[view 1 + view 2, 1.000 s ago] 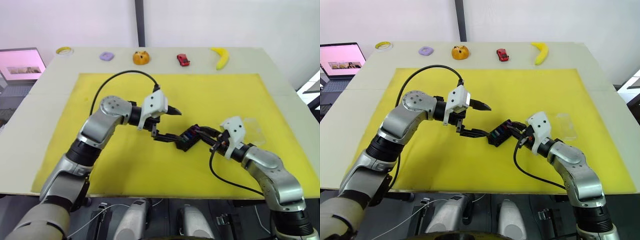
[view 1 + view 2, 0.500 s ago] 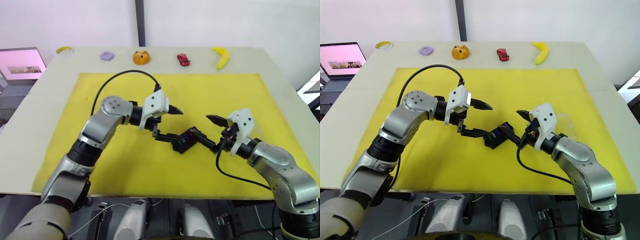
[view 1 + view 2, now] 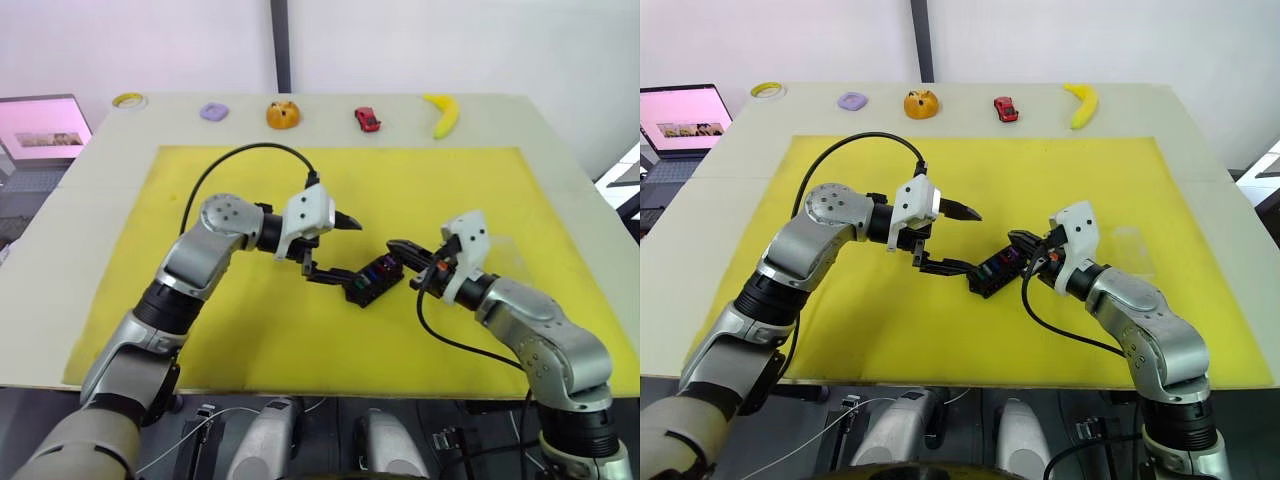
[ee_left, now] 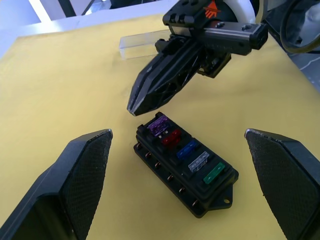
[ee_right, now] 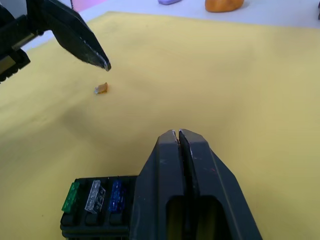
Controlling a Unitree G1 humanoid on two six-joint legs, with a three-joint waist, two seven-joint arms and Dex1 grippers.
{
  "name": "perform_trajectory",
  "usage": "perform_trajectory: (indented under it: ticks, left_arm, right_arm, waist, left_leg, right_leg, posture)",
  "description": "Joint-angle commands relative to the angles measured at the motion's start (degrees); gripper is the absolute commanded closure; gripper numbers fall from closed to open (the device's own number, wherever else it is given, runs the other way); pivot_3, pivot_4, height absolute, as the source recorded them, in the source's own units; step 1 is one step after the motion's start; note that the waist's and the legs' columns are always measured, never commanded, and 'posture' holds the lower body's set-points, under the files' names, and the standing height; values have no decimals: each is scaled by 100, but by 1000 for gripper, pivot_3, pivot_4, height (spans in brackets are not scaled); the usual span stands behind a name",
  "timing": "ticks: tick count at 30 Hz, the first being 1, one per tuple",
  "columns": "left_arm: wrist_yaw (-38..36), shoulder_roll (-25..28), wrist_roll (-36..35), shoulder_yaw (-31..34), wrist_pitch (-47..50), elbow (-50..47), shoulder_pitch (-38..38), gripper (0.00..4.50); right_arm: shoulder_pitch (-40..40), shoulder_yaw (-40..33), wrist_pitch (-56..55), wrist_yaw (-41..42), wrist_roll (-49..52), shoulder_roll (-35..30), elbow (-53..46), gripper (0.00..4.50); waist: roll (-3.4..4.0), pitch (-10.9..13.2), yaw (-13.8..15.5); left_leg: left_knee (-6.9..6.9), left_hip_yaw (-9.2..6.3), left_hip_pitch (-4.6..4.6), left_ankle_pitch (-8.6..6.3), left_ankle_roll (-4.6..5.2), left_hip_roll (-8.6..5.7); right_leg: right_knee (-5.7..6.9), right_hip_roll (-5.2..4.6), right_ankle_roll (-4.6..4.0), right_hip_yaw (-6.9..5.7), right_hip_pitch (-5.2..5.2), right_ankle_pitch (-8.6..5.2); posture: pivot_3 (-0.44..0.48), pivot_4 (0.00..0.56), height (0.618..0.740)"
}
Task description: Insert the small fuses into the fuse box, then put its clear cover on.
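Pressing down on the fuse box (image 4: 186, 170) with your right gripper (image 4: 134, 107) is where trouble could start: its fingers are pressed together into one blunt tip poised just above the purple fuse (image 4: 158, 124) at the box's end, and the box lies loose on the yellow mat (image 3: 250, 330), so an off-centre push could tip or skid it, or seat a fuse crooked. Your left gripper (image 4: 175, 185) has its fingers spread wide on either side of the box without touching it, so nothing braces the box if it slides. Five fuses sit in one row, purple, red, blue, clear and green; one small orange-brown fuse (image 5: 101, 89) lies on the mat well apart from the box, near the left gripper's upper fingertip (image 5: 102, 63). The clear cover (image 4: 142, 43) rests flat on the mat behind the right gripper, easy to knock with that wrist on a pull-back. Against half a second ago, your right arm has swung back in and risen a little: its fingers were then spread and off to the side of the box, and now they are closed and over it. The left arm and the box sit as they did.
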Motion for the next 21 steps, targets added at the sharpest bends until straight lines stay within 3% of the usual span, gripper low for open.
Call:
perform_trajectory:
  ticks: [1, 21]
  left_arm:
    - [13, 26, 7, 135, -83, -93, 4, 0]
    - [19, -3, 49, 150, -114, 34, -103, 0]
  right_arm:
    - [15, 60, -97, 28, -59, -27, -100, 4482]
    - [218, 503, -209, -87, -635, -35, 138, 4482]
  waist:
    - [0, 0, -2]
    - [0, 0, -5]
  left_leg:
    - [-1, 0, 0, 0, 0, 0]
    - [-2, 0, 1, 0, 0, 1]
  right_leg:
    - [0, 0, 0, 0, 0, 0]
    - [0, 1, 0, 0, -2, 0]
  posture:
    - [0, 150, 735]
    - [0, 150, 735]
